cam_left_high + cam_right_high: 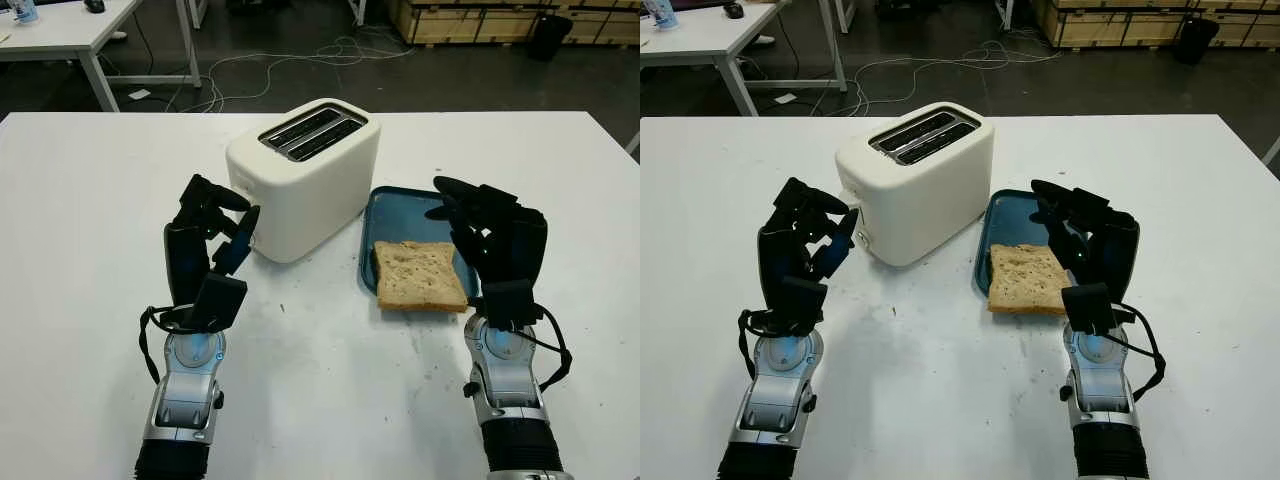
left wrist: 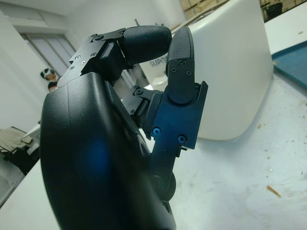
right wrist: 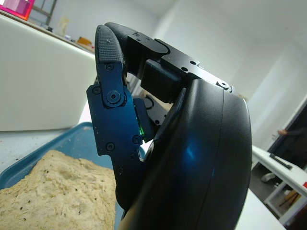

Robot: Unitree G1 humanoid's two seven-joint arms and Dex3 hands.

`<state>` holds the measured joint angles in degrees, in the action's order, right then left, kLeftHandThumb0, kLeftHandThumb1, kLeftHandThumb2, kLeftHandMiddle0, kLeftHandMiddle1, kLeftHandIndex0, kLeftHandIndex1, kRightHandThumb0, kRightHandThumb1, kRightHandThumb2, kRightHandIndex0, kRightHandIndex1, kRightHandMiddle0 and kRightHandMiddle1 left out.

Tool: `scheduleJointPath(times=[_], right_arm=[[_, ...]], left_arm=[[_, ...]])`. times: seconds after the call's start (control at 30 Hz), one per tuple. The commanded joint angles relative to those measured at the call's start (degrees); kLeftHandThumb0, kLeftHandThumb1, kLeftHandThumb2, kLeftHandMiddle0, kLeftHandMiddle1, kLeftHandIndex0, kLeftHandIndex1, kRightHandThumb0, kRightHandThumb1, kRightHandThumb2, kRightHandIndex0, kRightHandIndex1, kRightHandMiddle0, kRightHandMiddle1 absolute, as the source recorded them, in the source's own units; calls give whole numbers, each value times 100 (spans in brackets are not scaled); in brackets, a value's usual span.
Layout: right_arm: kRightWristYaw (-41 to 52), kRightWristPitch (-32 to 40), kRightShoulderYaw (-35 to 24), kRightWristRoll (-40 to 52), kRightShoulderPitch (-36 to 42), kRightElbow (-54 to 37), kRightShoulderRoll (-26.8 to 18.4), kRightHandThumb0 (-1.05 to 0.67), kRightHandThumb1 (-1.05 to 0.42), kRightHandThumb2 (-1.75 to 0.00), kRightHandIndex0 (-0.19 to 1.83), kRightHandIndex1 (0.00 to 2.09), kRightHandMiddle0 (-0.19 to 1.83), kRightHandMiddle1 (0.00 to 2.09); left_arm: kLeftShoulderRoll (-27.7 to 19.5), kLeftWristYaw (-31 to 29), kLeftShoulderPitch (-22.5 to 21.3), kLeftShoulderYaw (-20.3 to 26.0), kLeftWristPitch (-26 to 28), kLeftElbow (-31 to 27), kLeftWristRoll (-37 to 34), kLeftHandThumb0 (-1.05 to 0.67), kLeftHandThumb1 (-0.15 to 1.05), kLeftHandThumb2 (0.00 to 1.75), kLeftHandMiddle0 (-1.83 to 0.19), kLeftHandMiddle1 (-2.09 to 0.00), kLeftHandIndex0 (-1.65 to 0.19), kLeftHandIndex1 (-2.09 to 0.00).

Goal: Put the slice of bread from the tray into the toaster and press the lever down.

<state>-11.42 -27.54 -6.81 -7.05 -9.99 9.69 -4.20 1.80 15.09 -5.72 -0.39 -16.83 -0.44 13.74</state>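
The right hand (image 1: 492, 232) is hovering at centre right beside the bread (image 1: 418, 274), empty, fingers curled, seemingly lining up a grasp. The left hand (image 1: 208, 235) is waiting empty and curled by the toaster (image 1: 305, 172), probably for the lever.

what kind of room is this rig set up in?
Probably a lab or workshop, not a kitchen: bare dark floor with loose cables, another white work table behind, and wooden crates along the back wall.

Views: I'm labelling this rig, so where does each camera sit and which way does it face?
Left eye: on the head, facing down at the table; both arms, toaster, bread on tray.
Right eye: beside it, same scene.
Left wrist: behind the left hand, facing the toaster.
Right wrist: behind the right hand, facing bread, tray.
Shared: toaster.
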Motion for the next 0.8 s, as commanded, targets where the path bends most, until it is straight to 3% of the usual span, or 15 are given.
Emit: scheduleJointPath(times=[0.0,0.27,0.43,0.5,0.63,0.77], right_arm=[[22,29,-15,55,12,-33,2,-47,-92,-18,99,97,122,0],[87,179,2,30,79,-133,-20,-48,-92,-18,99,97,122,0],[-97,10,96,-1394,464,-615,-678,-51,-90,-7,80,98,108,0],[-224,-138,117,-2424,764,-1014,-1229,-58,-89,-3,59,82,90,0],[150,149,86,-3658,1611,-2093,-2013,-78,-86,0,38,21,52,0],[600,595,159,-4344,2209,-2758,-2246,-85,-81,0,26,4,36,0]], left_arm=[[10,0,30,-5,36,-89,-1,-46,92,27,-77,-175,-48,-175],[-12,24,64,8,45,-114,57,-46,92,27,-77,-175,-48,-175],[-10,-7,68,54,-34,-67,-57,-46,92,26,-76,-175,-48,-175],[-6,-11,70,44,-15,-77,-48,-46,92,26,-76,-175,-48,-175],[-17,3,40,48,13,-64,-14,-47,92,27,-77,-175,-49,-175],[-22,13,17,52,3,-51,3,-47,92,26,-78,-175,-49,-175]])
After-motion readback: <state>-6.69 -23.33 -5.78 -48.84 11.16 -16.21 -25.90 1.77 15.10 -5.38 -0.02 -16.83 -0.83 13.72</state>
